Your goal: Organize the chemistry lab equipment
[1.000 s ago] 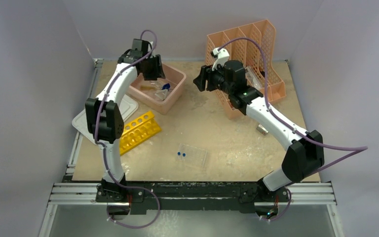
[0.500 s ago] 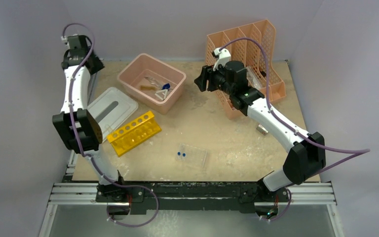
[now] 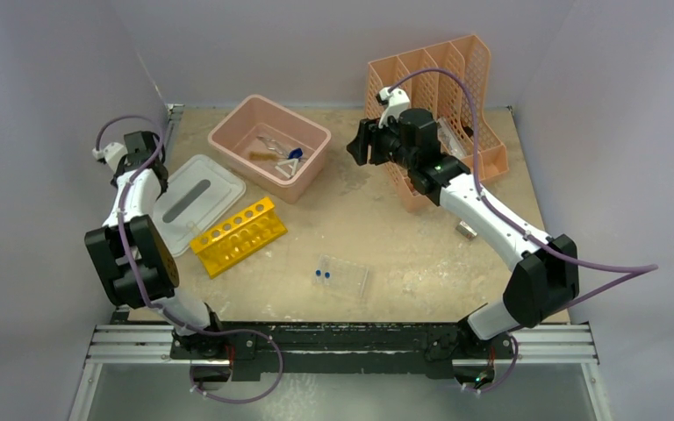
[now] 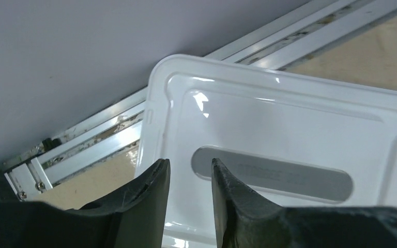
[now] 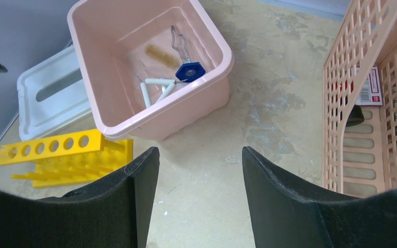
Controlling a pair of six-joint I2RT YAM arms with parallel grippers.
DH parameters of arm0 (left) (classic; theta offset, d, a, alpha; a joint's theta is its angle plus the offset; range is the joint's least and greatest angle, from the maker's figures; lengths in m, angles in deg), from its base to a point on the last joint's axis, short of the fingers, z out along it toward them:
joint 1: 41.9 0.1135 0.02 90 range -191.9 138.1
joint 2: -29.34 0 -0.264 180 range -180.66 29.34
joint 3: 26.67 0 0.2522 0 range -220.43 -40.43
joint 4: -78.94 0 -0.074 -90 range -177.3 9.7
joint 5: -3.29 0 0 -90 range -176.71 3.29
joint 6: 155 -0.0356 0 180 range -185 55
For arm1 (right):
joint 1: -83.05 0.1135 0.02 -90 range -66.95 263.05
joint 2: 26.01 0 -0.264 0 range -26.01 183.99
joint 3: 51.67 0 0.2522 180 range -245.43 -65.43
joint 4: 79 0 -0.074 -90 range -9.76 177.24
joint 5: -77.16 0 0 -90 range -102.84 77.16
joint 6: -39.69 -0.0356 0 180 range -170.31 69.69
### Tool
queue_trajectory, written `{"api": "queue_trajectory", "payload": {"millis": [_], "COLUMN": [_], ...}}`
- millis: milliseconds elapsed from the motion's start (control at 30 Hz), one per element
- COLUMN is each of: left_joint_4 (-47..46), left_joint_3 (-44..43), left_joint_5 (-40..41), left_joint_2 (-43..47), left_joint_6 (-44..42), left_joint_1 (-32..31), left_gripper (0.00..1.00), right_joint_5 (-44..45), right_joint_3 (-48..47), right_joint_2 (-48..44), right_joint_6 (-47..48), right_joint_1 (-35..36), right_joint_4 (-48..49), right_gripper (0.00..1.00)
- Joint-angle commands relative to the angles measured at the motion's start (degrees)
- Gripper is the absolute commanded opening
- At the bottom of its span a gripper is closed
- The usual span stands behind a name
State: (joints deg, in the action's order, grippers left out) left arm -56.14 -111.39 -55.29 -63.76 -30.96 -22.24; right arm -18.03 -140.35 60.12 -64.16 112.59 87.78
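The yellow test-tube rack lies on the table left of centre and also shows in the right wrist view. The clear plastic tray sits near the front, with two blue-capped vials at its left edge. The wire triangle and thin tongs lie inside the pink tub. My left gripper hangs over the white lid, slightly open and empty. My right gripper is open and empty, in the air right of the tub.
The peach file holder stands at the back right, close behind my right wrist. A small metal piece lies on the table at the right. The left wall and the metal rail are close to my left gripper.
My left arm has swung from above the pink tub out to the far left and come down over the white lid. My right arm has barely moved.
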Motion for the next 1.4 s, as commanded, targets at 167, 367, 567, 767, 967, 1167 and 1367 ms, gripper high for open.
{"api": "queue_trajectory", "payload": {"millis": [167, 367, 567, 767, 967, 1167, 1367], "left_joint_4": [-0.23, 0.49, -0.61, -3.86, -6.95, -8.72, -8.42], "left_joint_3": [12.34, 18.93, 22.56, 25.19, 26.55, 27.39, 27.84], "left_joint_5": [4.08, 2.77, -1.45, -4.58, -5.4, -5.04, -3.33], "left_joint_2": [10.07, 13.31, 12.02, 10.3, 7.77, 5.64, 6.15], "left_joint_6": [12.73, 16.34, 17.92, 18.46, 19.05, 20.53, 20.96], "left_joint_1": [1.96, 2.16, 2.29, 2.88, 3.16, 3.24, 3.25], "left_gripper": [0.4, 0.41, 0.44, 0.42, 0.38, 0.32, 0.16], "right_joint_5": [0.91, 0.64, 0.7, 0.66, 0.62, 1.1, 1.84], "right_joint_3": [-3.1, -3.0, -3.35, -4.41, -5.41, -5.83, -5.86], "right_joint_2": [0.44, 1.06, 1.71, 2.75, 3.72, 4.01, 3.74], "right_joint_6": [0.37, -0.61, -1.51, -1.86, -1.95, -1.72, -1.25], "right_joint_1": [-0.23, -0.27, -0.27, -0.22, -0.27, -0.25, -0.27], "right_joint_4": [-0.45, -0.45, -2.19, -2.85, -3.24, -3.41, -3.56], "right_gripper": [0.62, 0.62, 0.62, 0.62, 0.62, 0.62, 0.62]}}
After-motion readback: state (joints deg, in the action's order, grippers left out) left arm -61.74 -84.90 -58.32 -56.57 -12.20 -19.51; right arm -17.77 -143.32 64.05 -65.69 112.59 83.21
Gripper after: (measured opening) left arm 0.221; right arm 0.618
